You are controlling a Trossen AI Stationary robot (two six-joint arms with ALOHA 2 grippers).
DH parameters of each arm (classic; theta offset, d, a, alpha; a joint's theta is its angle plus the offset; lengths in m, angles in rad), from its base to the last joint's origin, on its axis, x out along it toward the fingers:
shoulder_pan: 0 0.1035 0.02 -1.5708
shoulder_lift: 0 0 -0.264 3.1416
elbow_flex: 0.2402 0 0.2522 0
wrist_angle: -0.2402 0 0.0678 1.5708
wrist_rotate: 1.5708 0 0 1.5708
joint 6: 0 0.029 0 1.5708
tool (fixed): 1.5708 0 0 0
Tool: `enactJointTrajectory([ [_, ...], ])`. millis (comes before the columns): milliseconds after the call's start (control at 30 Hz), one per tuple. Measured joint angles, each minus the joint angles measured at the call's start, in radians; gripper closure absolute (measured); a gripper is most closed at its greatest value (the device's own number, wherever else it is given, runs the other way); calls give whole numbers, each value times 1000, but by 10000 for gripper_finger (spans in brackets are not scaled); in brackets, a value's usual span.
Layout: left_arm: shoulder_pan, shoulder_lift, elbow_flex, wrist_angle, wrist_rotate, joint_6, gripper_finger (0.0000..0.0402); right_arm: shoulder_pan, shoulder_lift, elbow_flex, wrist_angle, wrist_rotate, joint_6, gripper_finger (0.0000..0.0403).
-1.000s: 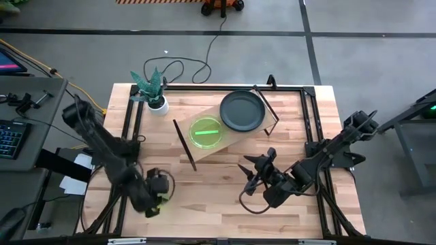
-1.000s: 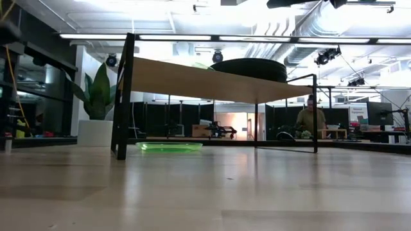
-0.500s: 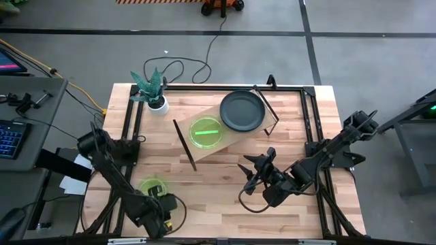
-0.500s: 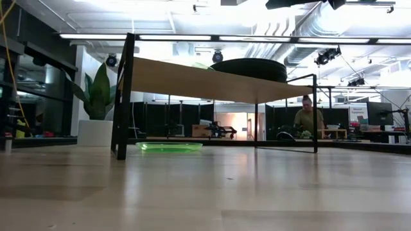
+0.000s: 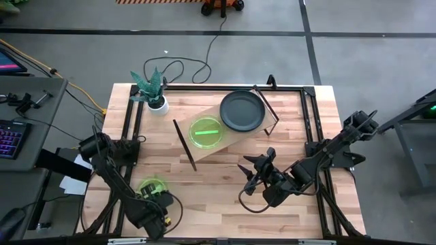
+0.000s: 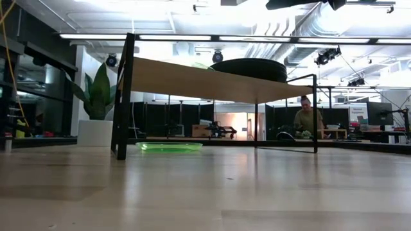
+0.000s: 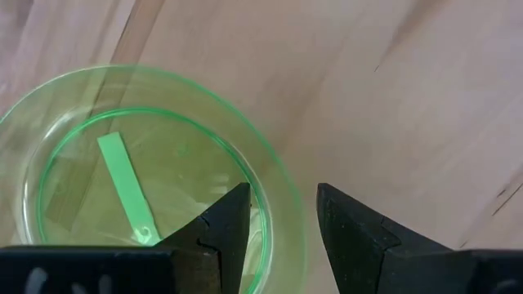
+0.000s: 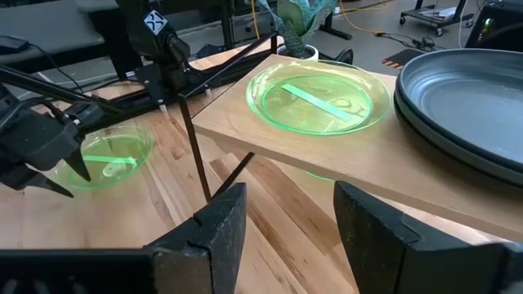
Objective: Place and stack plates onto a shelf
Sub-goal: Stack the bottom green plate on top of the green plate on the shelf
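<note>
The light wooden shelf (image 5: 225, 139) stands mid-table. On it rest a green plate (image 5: 205, 132) and two stacked dark plates (image 5: 241, 111) (image 8: 458, 106). Under the shelf another green plate (image 6: 169, 146) lies on the table. At the table's near left a third green plate (image 5: 152, 186) (image 7: 147, 180) lies flat. My left gripper (image 5: 161, 197) (image 7: 282, 196) points down over that plate's near-right rim, open, with one finger inside the rim and one outside. My right gripper (image 5: 253, 170) (image 8: 290, 196) hangs open near the shelf's near right, holding nothing.
A white pot with a green plant (image 5: 155, 95) stands at the far left corner. Black frame rails (image 5: 133, 129) run along the table's left, far and right sides. Bare tabletop (image 5: 218, 197) lies between the two arms. A person (image 6: 310, 119) is in the room behind.
My left gripper has gone toward the table's near edge and down, tipping over until it points down. That has uncovered the green plate at the near left, which has stayed where it was. Its fingers now stand over the plate's rim.
</note>
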Motion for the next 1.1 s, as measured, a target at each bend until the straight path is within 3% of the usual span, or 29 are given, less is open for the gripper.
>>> enactJointTrajectory([
  [667,-9,-3,-59,58,14,-48,275,0,0,0,0,-3,22,233],
  [767,-9,-3,-59,63,20,1,301,0,0,0,1,-3,22,233],
  [933,-8,-20,-61,52,32,126,387,0,0,0,8,-3,22,233],
  [1100,-7,-74,-14,13,1,223,398,0,0,0,8,-2,22,233],
])
